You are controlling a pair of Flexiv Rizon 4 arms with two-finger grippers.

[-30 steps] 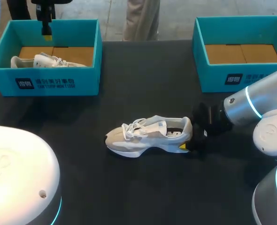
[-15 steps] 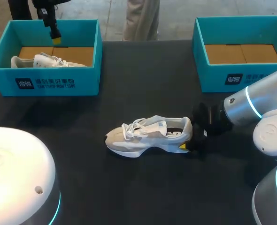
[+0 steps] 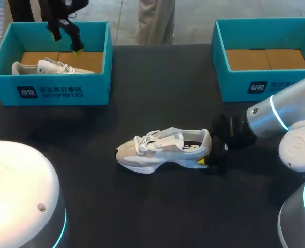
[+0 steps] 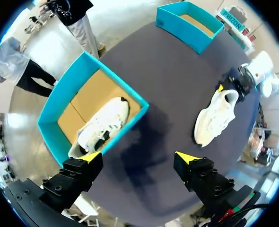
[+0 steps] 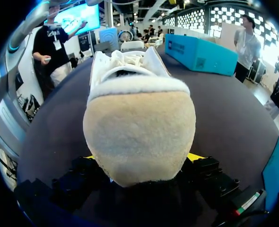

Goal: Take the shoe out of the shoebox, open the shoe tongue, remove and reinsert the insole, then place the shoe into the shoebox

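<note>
A white and beige shoe lies on its sole in the middle of the black table, toe pointing left. My right gripper is at its heel, one finger on each side, shut on the shoe. In the right wrist view the beige heel fills the space between the fingers and hides most of both yellow tips. My left gripper hangs high over the left shoebox, open with nothing in it. In the left wrist view its fingertips stand wide apart, well above the table.
A second white shoe lies in the left shoebox. The right shoebox at the back right shows only its cardboard floor. Bare black table surrounds the shoe.
My left gripper has moved right and toward the table's middle, over the left box. The right arm and the shoe have not moved.
</note>
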